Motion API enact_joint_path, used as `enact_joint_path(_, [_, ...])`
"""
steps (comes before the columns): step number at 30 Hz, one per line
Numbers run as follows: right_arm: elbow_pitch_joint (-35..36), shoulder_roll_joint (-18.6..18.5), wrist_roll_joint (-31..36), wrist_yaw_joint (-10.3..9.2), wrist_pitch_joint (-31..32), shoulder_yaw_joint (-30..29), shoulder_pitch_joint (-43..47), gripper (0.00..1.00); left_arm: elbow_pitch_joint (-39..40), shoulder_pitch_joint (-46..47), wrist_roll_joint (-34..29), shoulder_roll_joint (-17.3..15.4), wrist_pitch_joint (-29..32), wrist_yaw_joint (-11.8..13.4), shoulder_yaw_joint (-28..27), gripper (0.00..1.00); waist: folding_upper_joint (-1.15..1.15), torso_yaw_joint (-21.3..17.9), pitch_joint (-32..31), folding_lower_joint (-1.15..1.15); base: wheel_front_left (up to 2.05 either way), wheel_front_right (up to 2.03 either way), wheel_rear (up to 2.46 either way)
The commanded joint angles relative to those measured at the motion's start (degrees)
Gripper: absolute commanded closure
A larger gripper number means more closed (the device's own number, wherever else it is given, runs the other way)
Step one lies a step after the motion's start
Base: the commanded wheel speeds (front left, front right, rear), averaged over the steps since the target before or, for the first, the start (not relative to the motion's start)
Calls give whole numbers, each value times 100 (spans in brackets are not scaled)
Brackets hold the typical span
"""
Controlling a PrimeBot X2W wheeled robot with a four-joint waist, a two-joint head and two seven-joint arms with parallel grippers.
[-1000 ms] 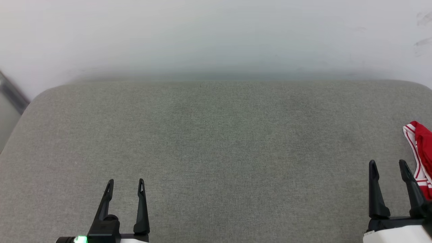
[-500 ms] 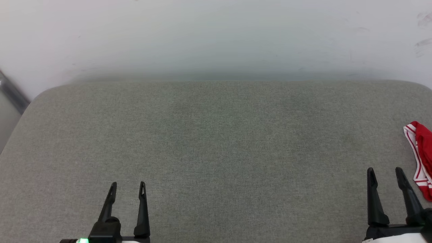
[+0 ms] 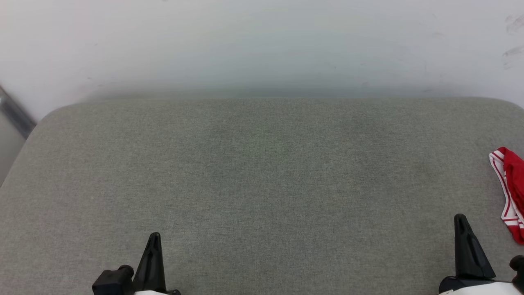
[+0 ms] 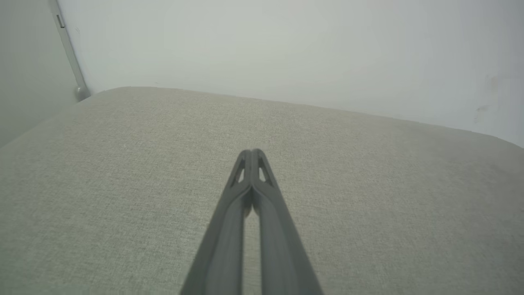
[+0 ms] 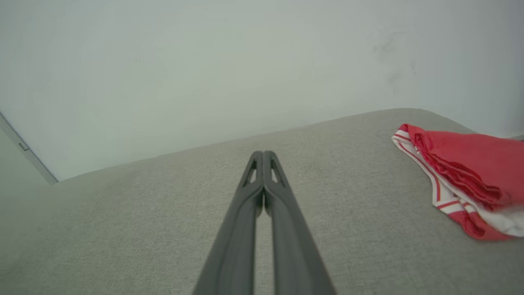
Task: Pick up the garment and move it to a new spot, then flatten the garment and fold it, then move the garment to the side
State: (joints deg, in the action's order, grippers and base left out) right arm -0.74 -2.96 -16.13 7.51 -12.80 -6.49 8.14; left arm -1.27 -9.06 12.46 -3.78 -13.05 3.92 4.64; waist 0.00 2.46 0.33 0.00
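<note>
Both grippers have drawn back toward us since a second ago and closed: the left gripper and right gripper had their fingers spread then, and now each pair is pressed together tip to tip. Our garment lies in a folded red-and-white heap at the right edge of the grey padded surface, near the right gripper but apart from it, with bare fabric between. Behind stands a pale wall, and a metal strip slants past the left corner.
</note>
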Motion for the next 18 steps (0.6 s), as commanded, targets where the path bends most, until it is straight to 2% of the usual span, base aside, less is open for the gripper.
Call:
enact_joint_path(1, [28,-43,-304,0,57,15,-175,100,34,170,317,-51,39,-51,-36,100,0,-3,-1,0,0,0,0])
enact_joint_path(18, [-279,-89,-2041,-1,431,80,-475,100,-314,511,2194,-123,370,-316,-141,100,0,-39,-3,0,0,0,0])
